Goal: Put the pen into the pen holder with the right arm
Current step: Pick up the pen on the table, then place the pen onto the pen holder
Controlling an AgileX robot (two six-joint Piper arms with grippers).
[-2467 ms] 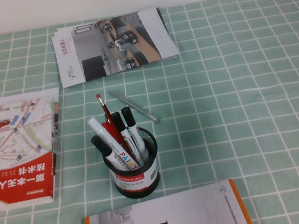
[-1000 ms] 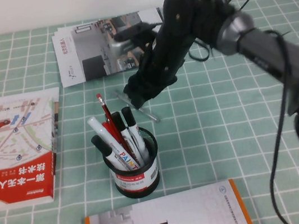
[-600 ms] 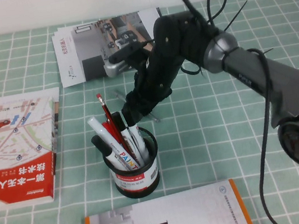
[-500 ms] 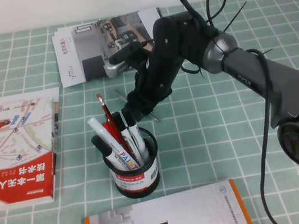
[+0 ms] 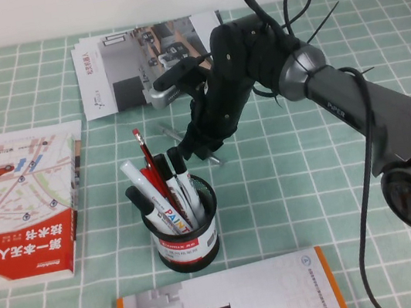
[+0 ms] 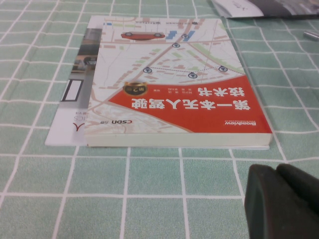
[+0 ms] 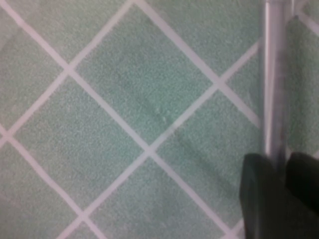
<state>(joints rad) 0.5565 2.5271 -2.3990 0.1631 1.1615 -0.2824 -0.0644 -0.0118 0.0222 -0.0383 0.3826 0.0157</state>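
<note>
While the left gripper (image 6: 286,201) waits by the red book (image 6: 174,89), fingers unclear, the right gripper (image 5: 198,146) pinches the pen (image 7: 274,74) on the bench (image 5: 312,184), behind the holder (image 5: 188,239).

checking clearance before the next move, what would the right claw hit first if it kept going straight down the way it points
The right claw points down at the pen, which sits between its fingers, with the checked tablecloth just beneath. The pen comes first, then cloth. The left claw hangs near the red book.
</note>
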